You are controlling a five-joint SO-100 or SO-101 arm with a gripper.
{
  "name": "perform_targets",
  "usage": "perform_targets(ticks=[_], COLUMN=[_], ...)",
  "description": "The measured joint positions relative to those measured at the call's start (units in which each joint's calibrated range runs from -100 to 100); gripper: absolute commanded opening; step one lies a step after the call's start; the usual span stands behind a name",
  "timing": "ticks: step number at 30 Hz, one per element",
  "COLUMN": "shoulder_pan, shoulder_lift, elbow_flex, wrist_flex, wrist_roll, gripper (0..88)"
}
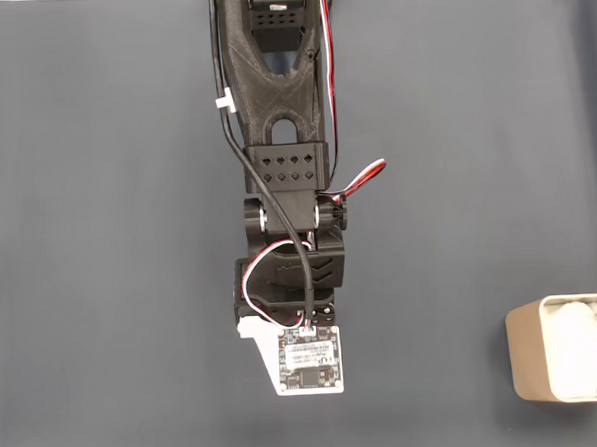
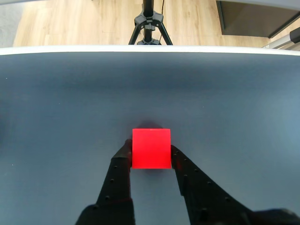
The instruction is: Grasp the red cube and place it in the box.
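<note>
In the wrist view the gripper (image 2: 151,152) has its two black fingers (image 2: 121,164) pressed against either side of the red cube (image 2: 151,148), seemingly clamped on it over the dark grey table (image 2: 56,117). In the fixed view the arm (image 1: 281,174) reaches down the middle, and the box (image 1: 531,356) sits well apart at the lower right edge, white padding (image 1: 583,359) inside.

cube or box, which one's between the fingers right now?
The red cube: in the wrist view both fingers flank it. The box sits apart at the fixed view's right edge.
</note>
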Motion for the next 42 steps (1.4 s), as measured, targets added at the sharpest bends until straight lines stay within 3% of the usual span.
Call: perform_targets(ticks=[21,42], shoulder_pan=[-2.2,-19.9], shoulder_lift=[-7.3,-13.8], elbow_flex=[0.1,-7.0], wrist_flex=[1.4,2.7], wrist_roll=[2.0,3.8], gripper=[0.0,0.0])
